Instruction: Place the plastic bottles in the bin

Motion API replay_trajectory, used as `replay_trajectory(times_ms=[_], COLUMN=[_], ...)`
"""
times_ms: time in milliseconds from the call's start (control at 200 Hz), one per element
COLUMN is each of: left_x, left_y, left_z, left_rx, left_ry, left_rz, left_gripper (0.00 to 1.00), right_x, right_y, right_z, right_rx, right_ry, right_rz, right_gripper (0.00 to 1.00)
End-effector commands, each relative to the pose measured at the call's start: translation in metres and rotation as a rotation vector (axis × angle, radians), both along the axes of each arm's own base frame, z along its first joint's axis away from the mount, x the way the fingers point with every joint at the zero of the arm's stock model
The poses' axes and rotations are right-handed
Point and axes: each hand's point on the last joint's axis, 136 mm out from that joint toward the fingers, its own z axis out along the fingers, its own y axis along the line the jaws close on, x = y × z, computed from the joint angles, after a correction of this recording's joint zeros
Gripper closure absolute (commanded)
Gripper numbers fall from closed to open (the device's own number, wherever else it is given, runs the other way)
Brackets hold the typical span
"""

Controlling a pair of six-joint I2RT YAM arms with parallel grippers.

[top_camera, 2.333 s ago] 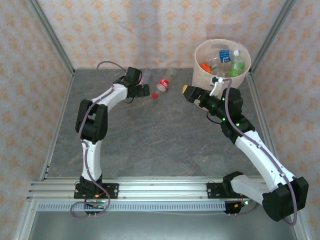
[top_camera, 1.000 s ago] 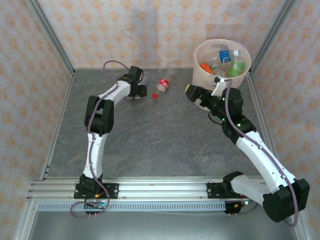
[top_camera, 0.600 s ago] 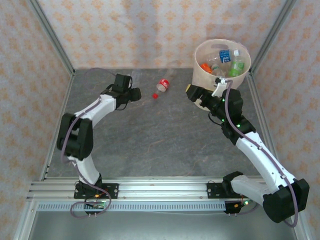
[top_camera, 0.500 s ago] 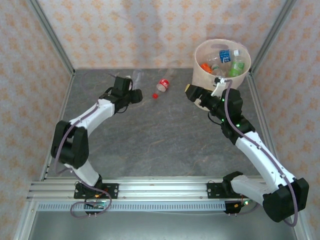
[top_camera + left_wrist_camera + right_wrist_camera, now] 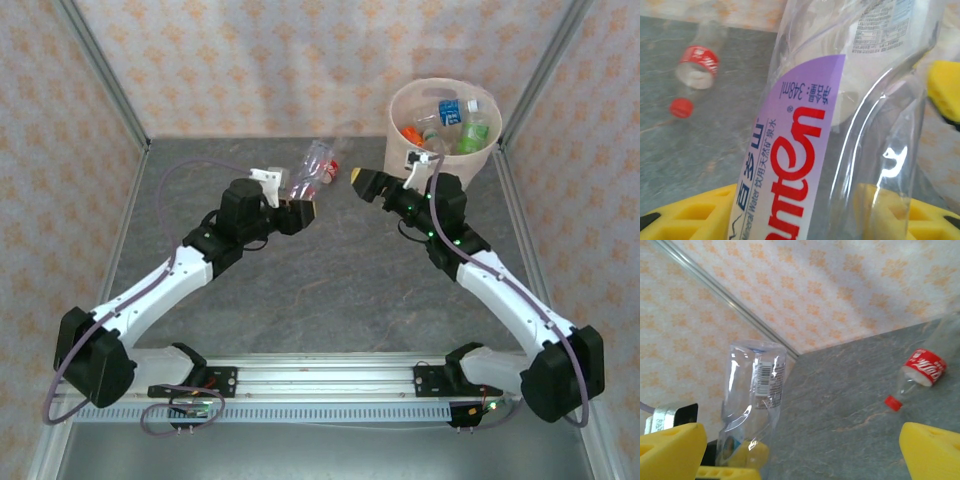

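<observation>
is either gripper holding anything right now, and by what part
Left gripper grips the clear purple-labelled bottle near its labelled end; the rest sticks out. Right gripper is open, empty.

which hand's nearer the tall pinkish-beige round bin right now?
Right. The right hand hangs open just left of the pinkish-beige round bin; the left hand is farther left, gripping a clear purple-labelled plastic bottle.

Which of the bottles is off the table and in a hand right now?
The clear purple-labelled bottle, clamped in the left hand; the red-labelled one lies on the table.
</observation>
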Motion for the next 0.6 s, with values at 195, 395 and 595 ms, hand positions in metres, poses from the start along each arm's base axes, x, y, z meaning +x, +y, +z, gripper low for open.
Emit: replay_trajectory(times_ms=[195, 395, 595], left_x=[-0.031, -0.032, -0.031], left_y=[-0.038, -0.047, -0.049], left_z=[0.044, 0.049, 0.047], left_rx=[-0.13, -0.151, -0.152], left_ry=[-0.159, -0.173, -0.163], left_rz=[-0.267, -0.31, -0.319], left_gripper=[1.0, 1.0, 1.0], right_x=[-0.024, -0.013, -0.017], right_y=[0.058, 0.06, 0.071], right_z=[0.05, 0.058, 0.068], right_rx=[0.117, 0.138, 0.195], right_ry=[-0.149, -0.149, -0.171], right_rz=[0.293, 0.239, 0.316], right_gripper=[0.01, 0.01, 0.01])
